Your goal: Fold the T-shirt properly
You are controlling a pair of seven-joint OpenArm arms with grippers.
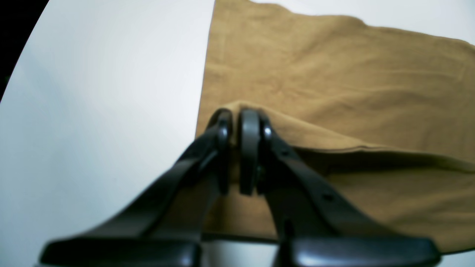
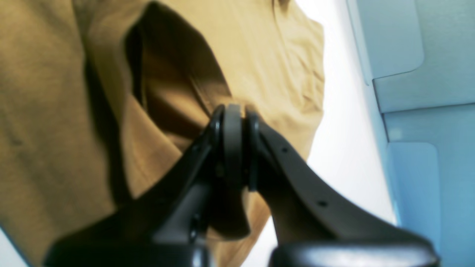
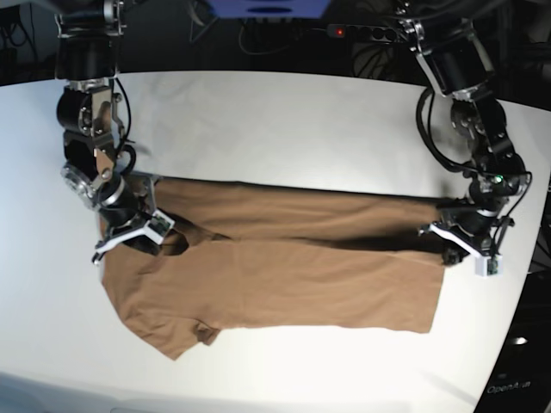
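The tan-brown T-shirt (image 3: 293, 284) lies lengthwise across the white table (image 3: 275, 129), its near long edge lifted and drawn toward the back. My left gripper (image 3: 443, 245) is at the shirt's right end. In the left wrist view it (image 1: 234, 118) is shut on a raised fold of the T-shirt (image 1: 334, 74), held just above the flat layer. My right gripper (image 3: 168, 234) is at the shirt's left end near the sleeve. In the right wrist view it (image 2: 233, 115) is shut on a pinched fold of the T-shirt (image 2: 44, 111). No tag shows.
A power strip (image 3: 362, 32) with a red light and a blue object (image 3: 271, 7) sit beyond the table's far edge. Light blue panels (image 2: 426, 111) show at the right of the right wrist view. The table's right edge runs close to my left gripper.
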